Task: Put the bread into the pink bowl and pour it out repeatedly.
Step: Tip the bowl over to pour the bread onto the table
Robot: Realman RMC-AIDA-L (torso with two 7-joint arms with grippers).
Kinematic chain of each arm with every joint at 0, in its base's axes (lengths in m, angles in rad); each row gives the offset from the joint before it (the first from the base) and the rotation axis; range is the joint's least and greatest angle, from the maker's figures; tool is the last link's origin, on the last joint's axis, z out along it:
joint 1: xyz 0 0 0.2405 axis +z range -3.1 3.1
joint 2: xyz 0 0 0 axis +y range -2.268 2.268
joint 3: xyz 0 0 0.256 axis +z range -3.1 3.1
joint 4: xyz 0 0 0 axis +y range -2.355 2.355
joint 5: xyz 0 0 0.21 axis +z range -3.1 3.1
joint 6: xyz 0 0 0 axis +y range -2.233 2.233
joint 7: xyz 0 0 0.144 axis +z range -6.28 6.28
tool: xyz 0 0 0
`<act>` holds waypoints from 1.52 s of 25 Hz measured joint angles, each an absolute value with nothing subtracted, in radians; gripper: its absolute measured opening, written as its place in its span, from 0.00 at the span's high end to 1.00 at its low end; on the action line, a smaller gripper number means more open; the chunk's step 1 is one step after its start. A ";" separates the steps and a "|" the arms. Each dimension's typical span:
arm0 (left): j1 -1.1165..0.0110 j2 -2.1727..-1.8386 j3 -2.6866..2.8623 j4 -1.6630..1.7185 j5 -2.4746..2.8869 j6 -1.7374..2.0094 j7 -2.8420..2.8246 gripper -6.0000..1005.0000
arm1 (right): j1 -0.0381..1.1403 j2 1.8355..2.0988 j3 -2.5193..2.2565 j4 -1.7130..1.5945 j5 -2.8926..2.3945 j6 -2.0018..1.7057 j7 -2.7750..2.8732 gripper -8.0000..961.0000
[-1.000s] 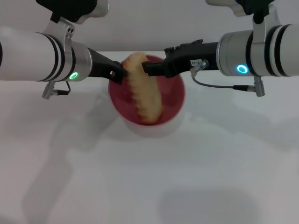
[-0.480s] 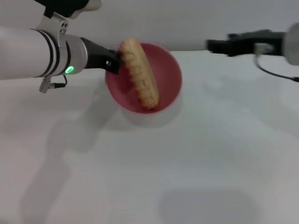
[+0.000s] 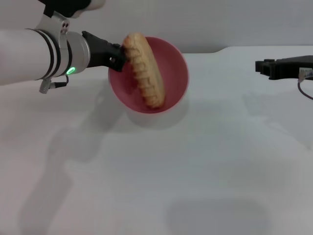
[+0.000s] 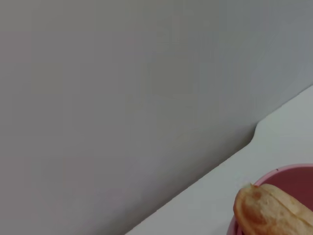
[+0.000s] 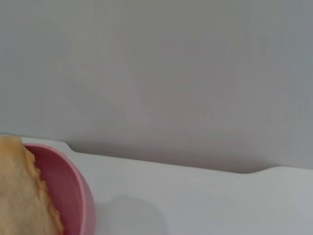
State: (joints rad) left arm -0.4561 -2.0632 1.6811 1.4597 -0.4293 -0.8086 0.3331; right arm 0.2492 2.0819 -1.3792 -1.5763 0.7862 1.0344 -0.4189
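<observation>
The pink bowl (image 3: 171, 73) is lifted and tilted with its opening toward me, above the white table. The bread (image 3: 144, 71) lies across its inside, ridged side up, one end sticking over the far rim. My left gripper (image 3: 117, 56) is shut on the bowl's left rim. My right gripper (image 3: 259, 67) is empty, away at the right edge, clear of the bowl. The bowl (image 4: 288, 178) and bread (image 4: 269, 213) also show in the left wrist view. The right wrist view shows the bowl's rim (image 5: 80, 191) and the bread (image 5: 22, 196).
The white table (image 3: 161, 176) spreads out below the bowl. A grey wall (image 3: 205, 22) stands behind its far edge. The bowl's shadow lies on the table under it.
My right gripper let go of the bread and drew back to the right. My left gripper lifted and tilted the bowl with the bread inside.
</observation>
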 joint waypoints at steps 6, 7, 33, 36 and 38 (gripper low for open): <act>-0.451 -2.064 1.710 1.472 -0.365 -0.809 0.412 0.95 | 0.260 2.079 -1.388 -1.558 0.787 1.035 -0.420 0.81; -0.451 -2.064 1.713 1.477 -0.345 -0.809 0.415 0.95 | 0.262 2.079 -1.389 -1.555 0.787 1.035 -0.420 0.84; -0.329 -2.071 1.894 1.518 0.046 -0.496 0.407 0.95 | 0.259 2.080 -1.388 -1.536 0.789 1.040 -0.412 0.91; -0.331 -2.071 1.898 1.516 0.043 -0.497 0.405 0.95 | 0.259 2.080 -1.389 -1.536 0.790 1.040 -0.411 0.91; -0.344 -2.071 1.895 1.516 0.034 -0.535 0.373 0.95 | 0.260 2.080 -1.390 -1.536 0.790 1.040 -0.411 0.90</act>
